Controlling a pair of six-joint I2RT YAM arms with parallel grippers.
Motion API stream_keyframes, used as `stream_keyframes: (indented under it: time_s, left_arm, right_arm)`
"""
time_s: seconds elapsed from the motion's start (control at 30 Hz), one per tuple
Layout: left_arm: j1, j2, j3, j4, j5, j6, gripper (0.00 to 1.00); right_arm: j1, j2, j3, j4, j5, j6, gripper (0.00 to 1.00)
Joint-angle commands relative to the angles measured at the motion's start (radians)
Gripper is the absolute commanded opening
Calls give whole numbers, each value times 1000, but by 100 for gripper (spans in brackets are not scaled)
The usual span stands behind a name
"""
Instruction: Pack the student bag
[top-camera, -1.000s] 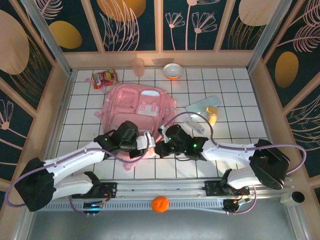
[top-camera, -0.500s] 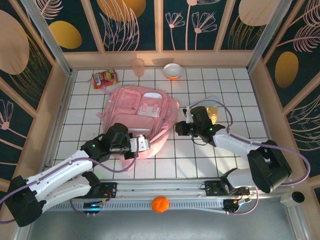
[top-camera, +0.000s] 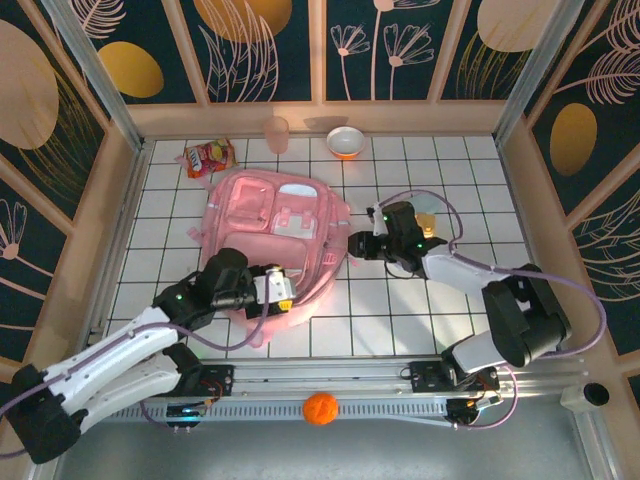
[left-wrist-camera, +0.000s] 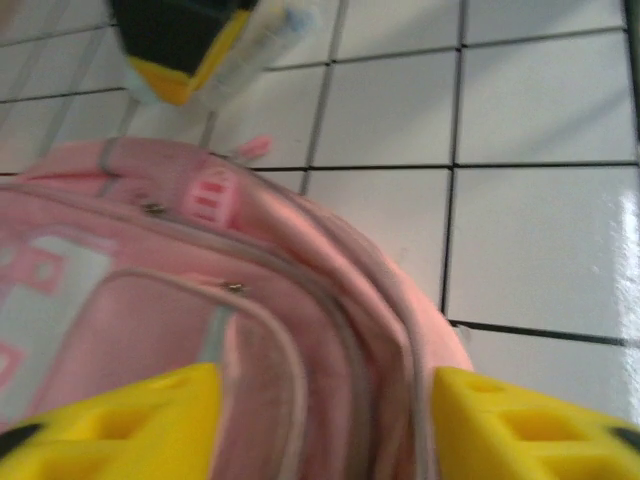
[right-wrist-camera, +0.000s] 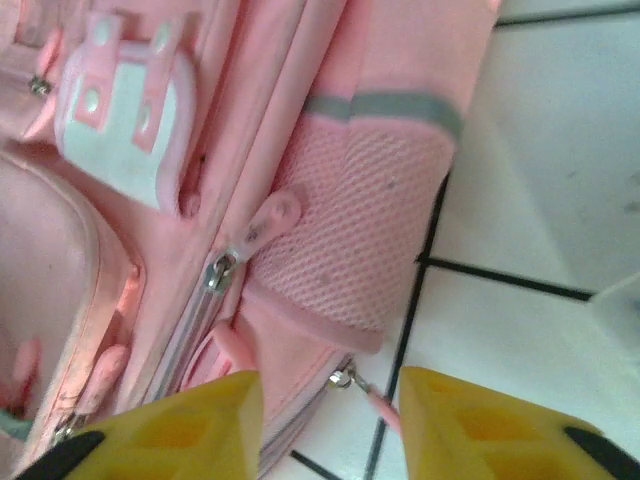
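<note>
Tiled table (top-camera: 470, 170): student bag (top-camera: 275, 225), bowl (top-camera: 346, 142), cup (top-camera: 277, 133), packet (top-camera: 209, 157)

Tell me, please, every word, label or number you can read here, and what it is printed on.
Nothing here can be read as text.
On the snack packet: colourful print, too small and blurred to read.
On the student bag: no lettering visible on its white patches.

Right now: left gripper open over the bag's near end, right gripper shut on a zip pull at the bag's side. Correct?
No: the right gripper is open, not shut. The right wrist view shows its fingers apart, with the zip pull in the gap between them at the bag's side. The left gripper is open over the bag's near end, as you say.
</note>
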Motion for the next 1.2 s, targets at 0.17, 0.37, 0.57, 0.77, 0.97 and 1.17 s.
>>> stream_keyframes:
  time_s: [0.17, 0.37, 0.57, 0.77, 0.97, 1.17]
  left_arm:
    - [134, -20, -8, -76, -193, 123, 78]
    - [134, 99, 22, -27, -196, 202, 87]
    - [133, 221, 37, 58, -216, 247, 89]
    - [134, 314, 45, 127, -233, 259, 73]
    - [136, 216, 113, 110, -99, 182, 0]
    - [198, 93, 152, 102, 53, 118, 0]
  right_arm:
    - [92, -239, -48, 13, 133, -92, 47]
    - [155, -276, -77, 73, 149, -164, 49]
    - [173, -271, -88, 102, 138, -180, 49]
    - [175, -303, -116, 123, 140, -204, 50]
    - [173, -411, -199, 211, 178, -351, 53]
    - [128, -432, -198, 224, 88, -630, 56]
